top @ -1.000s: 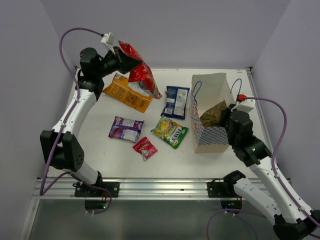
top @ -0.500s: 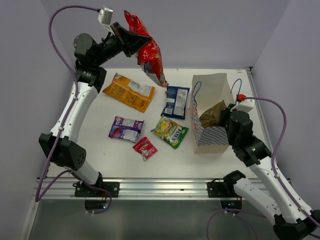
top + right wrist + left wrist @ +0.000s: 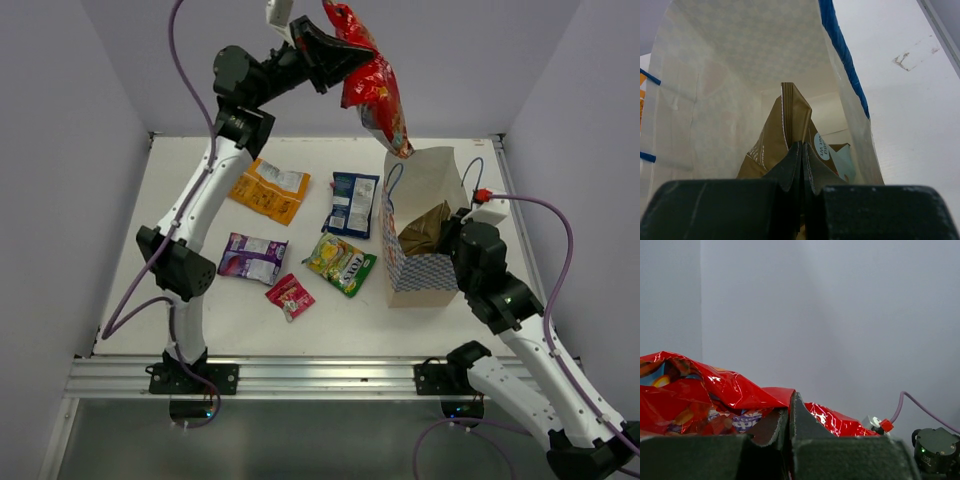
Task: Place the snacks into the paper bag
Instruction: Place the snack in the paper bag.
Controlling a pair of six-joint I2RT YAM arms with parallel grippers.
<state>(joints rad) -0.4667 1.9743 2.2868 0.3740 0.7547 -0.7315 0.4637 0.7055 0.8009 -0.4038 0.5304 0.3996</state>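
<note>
Red foil is clamped between the fingers of the left gripper (image 3: 340, 48). The red packet (image 3: 375, 88) hangs down from them high in the air, and its lower tip is just above the far rim of the paper bag (image 3: 425, 272). In the left wrist view the foil bulges out to the left of and behind the closed fingertips. The packet's lower half is cut off by the gripper body, so its print cannot be read.

The right gripper (image 3: 453, 238) sits at the right-hand rim of the bag, with its fingers pressed flat together. In the right wrist view the finger bodies hide the near edge of the bag, so I cannot tell whether any paper is nipped between them. Just beyond those fingertips a brown packet (image 3: 785, 125) stands upright inside the bag with a patch of light blue beside it. Its base is hidden by the fingers.

Well to the left of the right fingers, five snacks lie flat on the table (image 3: 200, 315):
- the orange packet (image 3: 268, 190)
- the dark blue packet (image 3: 352, 203)
- the yellow-green packet (image 3: 341, 263)
- the purple packet (image 3: 252, 256)
- the pink-red packet (image 3: 291, 295), too small for its label to be made out
</note>
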